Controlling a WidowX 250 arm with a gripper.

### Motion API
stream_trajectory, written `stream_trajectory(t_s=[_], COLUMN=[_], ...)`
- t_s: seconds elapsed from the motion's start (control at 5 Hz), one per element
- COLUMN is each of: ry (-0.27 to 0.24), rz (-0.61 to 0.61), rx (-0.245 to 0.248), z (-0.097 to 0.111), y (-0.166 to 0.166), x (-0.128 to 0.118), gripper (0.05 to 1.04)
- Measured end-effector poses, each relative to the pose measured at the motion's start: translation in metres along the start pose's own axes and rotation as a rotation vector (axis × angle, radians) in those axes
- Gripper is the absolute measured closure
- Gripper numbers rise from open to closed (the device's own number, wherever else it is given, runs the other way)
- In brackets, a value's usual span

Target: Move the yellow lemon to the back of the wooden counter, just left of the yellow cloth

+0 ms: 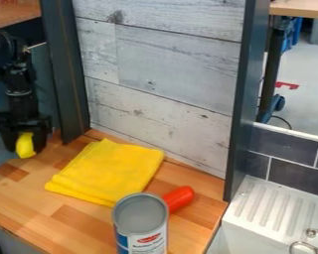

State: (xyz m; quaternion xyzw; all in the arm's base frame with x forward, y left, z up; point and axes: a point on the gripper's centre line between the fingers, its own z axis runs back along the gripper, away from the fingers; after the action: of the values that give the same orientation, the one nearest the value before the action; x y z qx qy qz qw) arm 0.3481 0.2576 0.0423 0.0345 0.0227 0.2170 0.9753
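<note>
At the far left, the black gripper point(25, 133) hangs down by the back left edge of the wooden counter, shut on a small yellow object point(26, 145) whose upper part lies between its fingers. To its right, a folded yellow cloth point(109, 171) lies flat on the counter, apart from the gripper. A closed, upright can point(141, 225) with a grey top and a white and blue label stands at the front. Behind the can, a red object point(180, 198) with a rounded end lies partly hidden by it.
The wooden counter point(68, 223) is bordered behind by a panel of whitish boards point(162, 74) between dark upright posts point(62, 64). At the lower right is a white sink point(268, 213) with a ridged drainboard and a metal fitting point(311, 243), below dark tiles point(294, 173).
</note>
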Motion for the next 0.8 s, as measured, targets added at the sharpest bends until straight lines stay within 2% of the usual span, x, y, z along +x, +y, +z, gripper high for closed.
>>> stream_trajectory(t_s=[0.2,0.6,0.8], ry=[0.027,0.058,0.048], rz=[-0.008,-0.009,-0.028], rx=[-0.034,-0.067,-0.074], z=[-0.010,-0.020,-0.019], y=[-0.006,-0.011,-0.018], x=[0.008,0.018,0.021], gripper=[0.284,0.284,0.284])
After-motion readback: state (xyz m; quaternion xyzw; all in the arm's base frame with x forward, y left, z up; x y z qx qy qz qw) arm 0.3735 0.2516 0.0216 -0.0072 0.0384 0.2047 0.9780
